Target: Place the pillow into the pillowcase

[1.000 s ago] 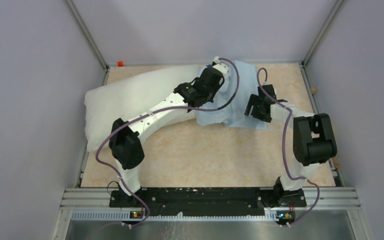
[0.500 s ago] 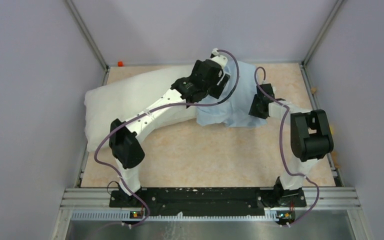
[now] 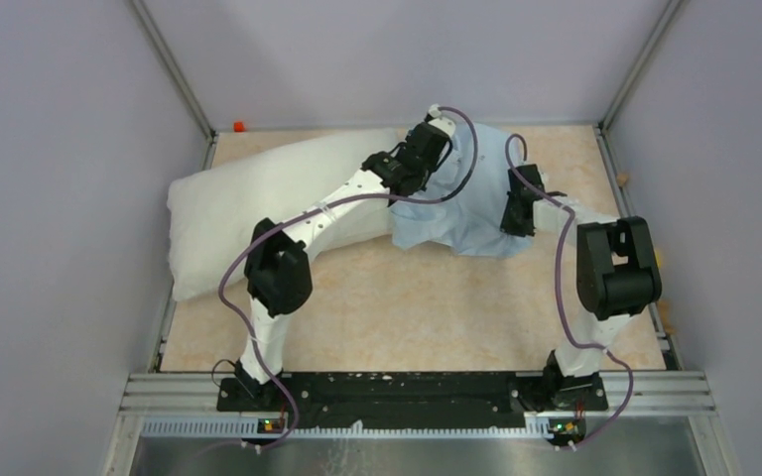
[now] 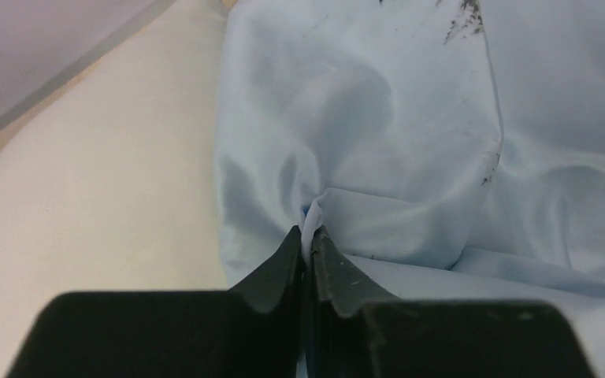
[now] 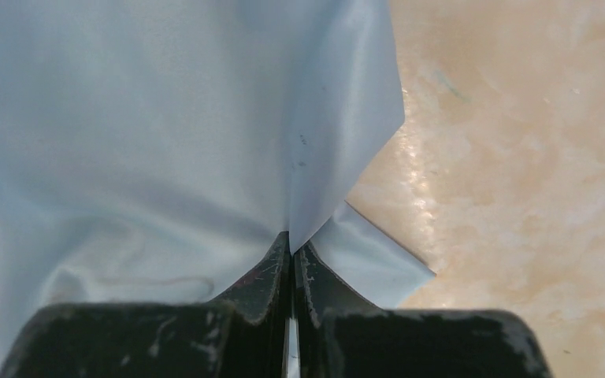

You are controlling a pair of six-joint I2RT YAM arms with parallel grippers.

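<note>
The off-white pillow (image 3: 248, 203) lies along the table's left and back, its right end under the light-blue pillowcase (image 3: 466, 213). In the left wrist view the pillow (image 4: 102, 181) fills the left and the pillowcase (image 4: 378, 134) the right. My left gripper (image 3: 439, 134) is at the pillowcase's back left; its tips (image 4: 308, 236) are shut on a pinched fold of the blue cloth. At the pillowcase's right edge, my right gripper (image 3: 514, 203) is shut (image 5: 292, 240) on a raised fold of pillowcase (image 5: 150, 126).
Grey walls with metal posts enclose the beige table (image 3: 407, 307). A small red object (image 3: 239, 126) sits at the back left corner. The right wrist view shows bare tabletop (image 5: 520, 157) to the right of the cloth. A metal rail (image 3: 417, 392) runs along the near edge.
Both grippers went from open to shut on the pillowcase. The left arm's elbow swung right and its wrist dropped slightly; the right wrist moved slightly at the cloth's right edge.
</note>
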